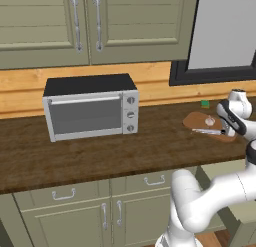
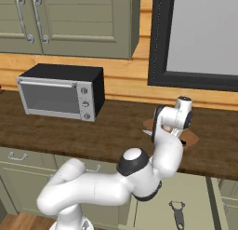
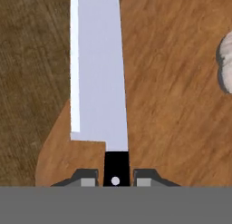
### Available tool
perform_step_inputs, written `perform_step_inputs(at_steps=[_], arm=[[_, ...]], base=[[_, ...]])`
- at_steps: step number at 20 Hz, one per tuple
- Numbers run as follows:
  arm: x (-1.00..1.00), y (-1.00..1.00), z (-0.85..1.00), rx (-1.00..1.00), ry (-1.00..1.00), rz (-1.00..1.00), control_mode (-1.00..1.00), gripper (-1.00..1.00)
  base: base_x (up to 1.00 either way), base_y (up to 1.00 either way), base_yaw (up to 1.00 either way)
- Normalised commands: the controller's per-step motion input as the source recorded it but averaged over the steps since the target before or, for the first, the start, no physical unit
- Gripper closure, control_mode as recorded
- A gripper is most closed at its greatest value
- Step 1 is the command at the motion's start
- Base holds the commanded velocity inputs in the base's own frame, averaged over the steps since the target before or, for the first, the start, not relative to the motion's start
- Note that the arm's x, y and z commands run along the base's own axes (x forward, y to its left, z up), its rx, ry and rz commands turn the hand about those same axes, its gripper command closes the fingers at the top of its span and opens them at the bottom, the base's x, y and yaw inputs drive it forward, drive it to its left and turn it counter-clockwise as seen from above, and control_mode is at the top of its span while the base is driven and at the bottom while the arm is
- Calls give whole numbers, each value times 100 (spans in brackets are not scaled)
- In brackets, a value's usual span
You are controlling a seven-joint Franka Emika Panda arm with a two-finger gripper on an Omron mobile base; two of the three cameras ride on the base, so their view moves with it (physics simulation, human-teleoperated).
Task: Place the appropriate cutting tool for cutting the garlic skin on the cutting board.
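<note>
Knife count is one: the cutting tool, a slim flat silver blade narrowing toward 12 o'clock in the hand view, with a short black handle carrying a pale rivet dot. The handle sits between the two dark fingertips of the pincer, which is open around the cutting tool at 6 o'clock of that view. Under the handle and the near blade lies the one cutting board, light-brown wood with streaked grain and a rounded corner; the far part of the blade reaches out over the darker, coarser-grained counter. One garlic, a pale, lumpy round bulb, rests on the board at 3 o'clock of the hand view, apart from the blade.

From the left base view the board shows as a flat oblong with rounded corners on the dark brown counter, the garlic on it and the knife lying low along its near edge beside the white arm. One small green object stands on the counter just beyond the board at 12 o'clock. One toaster oven, boxy, silver-fronted with a black top, a glass door and three round knobs, stands well apart at 9 o'clock of the board.
</note>
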Motion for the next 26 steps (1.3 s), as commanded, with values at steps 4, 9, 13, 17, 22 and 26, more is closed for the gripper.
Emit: perform_step_inputs(at_steps=[4, 9, 13, 17, 22, 26], arm=[[-6, 5, -3, 0, -6, 0, -100, -100], [-60, 0, 56, 0, -17, 0, -100, -100], [-79, 21, 69, 0, -13, 0, -100, -100], [-72, 49, 34, 0, -7, 0, -100, -100], [-71, 40, 25, -2, -17, 0, -100, -100], [-84, 19, 56, -10, -37, 0, -100, -100]], base=[[0, 0, 0], [0, 0, 0], [0, 0, 0], [0, 0, 0], [0, 0, 0], [0, 0, 0]])
